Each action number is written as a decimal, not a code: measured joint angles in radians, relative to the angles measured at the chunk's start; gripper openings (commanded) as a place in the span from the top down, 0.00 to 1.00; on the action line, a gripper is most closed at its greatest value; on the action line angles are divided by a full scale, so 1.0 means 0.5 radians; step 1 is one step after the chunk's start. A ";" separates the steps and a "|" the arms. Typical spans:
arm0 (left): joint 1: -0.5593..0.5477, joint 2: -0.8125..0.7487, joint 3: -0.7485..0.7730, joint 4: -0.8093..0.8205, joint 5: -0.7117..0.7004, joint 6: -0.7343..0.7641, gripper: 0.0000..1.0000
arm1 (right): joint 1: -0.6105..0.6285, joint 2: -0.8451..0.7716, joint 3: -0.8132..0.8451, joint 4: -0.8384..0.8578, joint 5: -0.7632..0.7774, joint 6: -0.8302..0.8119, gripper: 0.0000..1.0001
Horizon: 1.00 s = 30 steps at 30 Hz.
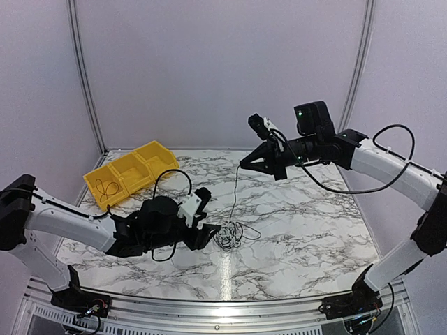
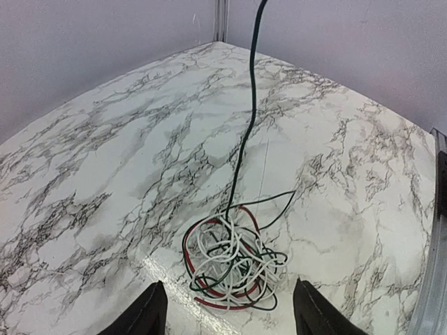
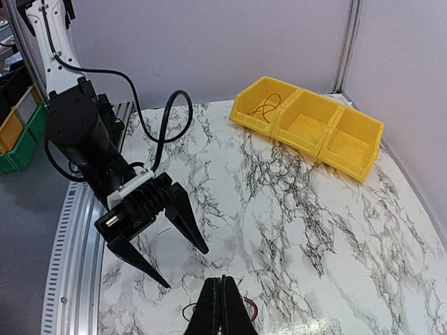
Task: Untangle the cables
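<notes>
From above: pinching a single dark strand in the right claw, pressed together and raised high over the tabletop. Hanging straight down from that claw to the cables, a small knotted heap well below it. Crouched low with the left claw, spread and holding nothing, heap just off its tips. Well behind the left claw, a yellow bin with one thin wire loop in its end compartment.

From the left wrist: white, red and green loops lying just ahead of the claw, between the two spread fingertips, apparently not touched. Green strand rising out of the heap toward the top of the view.

From the right wrist: fingers shut flat against each other at the bottom edge; strand too thin to make out there. Beyond them, left claw open beside a sliver of the heap.

Step in hand, by judgement: drawing one cable free of the tangle. Next, probably: closing the left claw on the heap to pin it, just after opening the right claw to let the strand go.
</notes>
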 measured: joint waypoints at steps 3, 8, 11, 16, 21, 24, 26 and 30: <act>0.000 -0.033 0.111 -0.008 0.002 -0.002 0.36 | 0.000 0.008 -0.007 0.000 -0.002 -0.002 1.00; 0.000 0.101 0.430 0.014 0.090 0.072 0.38 | 0.000 0.039 -0.002 -0.006 -0.037 -0.005 1.00; 0.016 0.250 0.581 0.027 0.121 0.093 0.42 | -0.001 0.063 0.020 -0.024 -0.073 -0.005 1.00; 0.079 0.365 0.616 0.018 0.157 0.087 0.54 | 0.000 0.070 0.073 -0.092 -0.121 -0.007 1.00; 0.156 0.378 0.632 0.010 0.238 0.078 0.74 | -0.001 0.071 0.127 -0.125 -0.147 -0.008 1.00; 0.185 0.381 0.643 0.010 0.283 0.076 0.91 | 0.000 0.072 0.142 -0.137 -0.153 -0.013 1.00; 0.193 0.388 0.652 0.011 0.319 0.092 0.99 | -0.001 0.072 0.143 -0.147 -0.153 -0.017 1.00; 0.194 0.389 0.653 0.011 0.362 0.089 1.00 | -0.005 0.072 0.143 -0.149 -0.127 -0.011 0.67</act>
